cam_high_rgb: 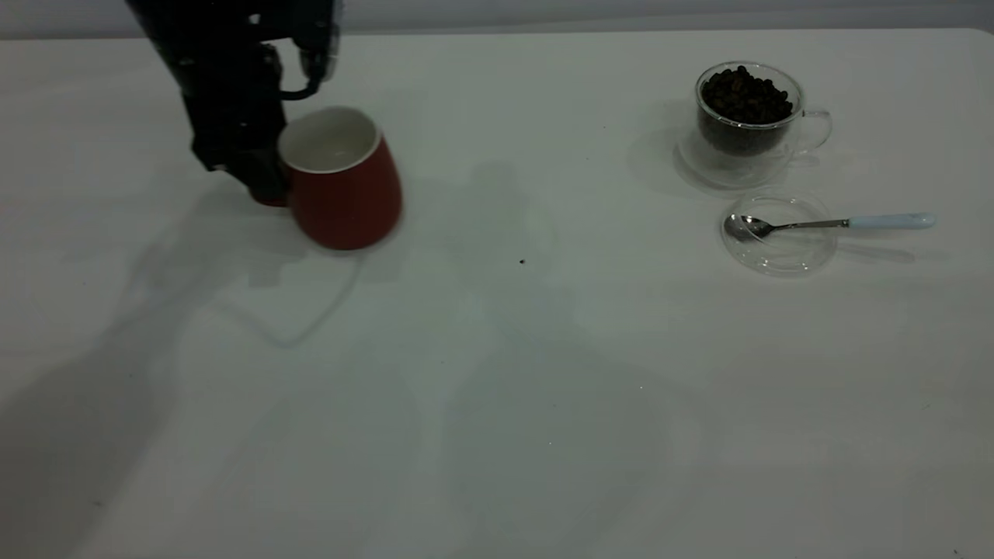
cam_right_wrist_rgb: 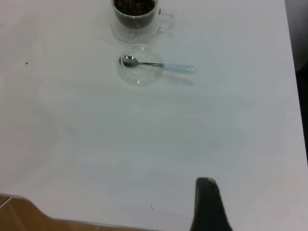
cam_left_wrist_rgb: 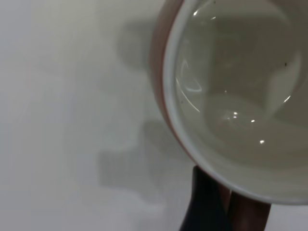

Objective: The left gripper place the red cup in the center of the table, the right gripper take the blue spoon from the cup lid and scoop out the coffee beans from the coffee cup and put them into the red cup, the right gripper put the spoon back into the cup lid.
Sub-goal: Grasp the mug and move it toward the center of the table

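My left jaws open by the red cup's handle, tilted, over the worktop's (cam_high_rgb: 497, 404) left side; centre lies toward my right arm. Right jaws: can't tell.

Left arm (cam_high_rgb: 233, 85) matte black, blocky; black cable looped beside wrist; right pincer (cam_right_wrist_rgb: 208, 204) finger black, tapered.

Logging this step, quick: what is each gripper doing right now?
Left gripper: open beside the dark red ceramic mug, at its handle side.
Right gripper: cannot be told; only one dark finger shows.
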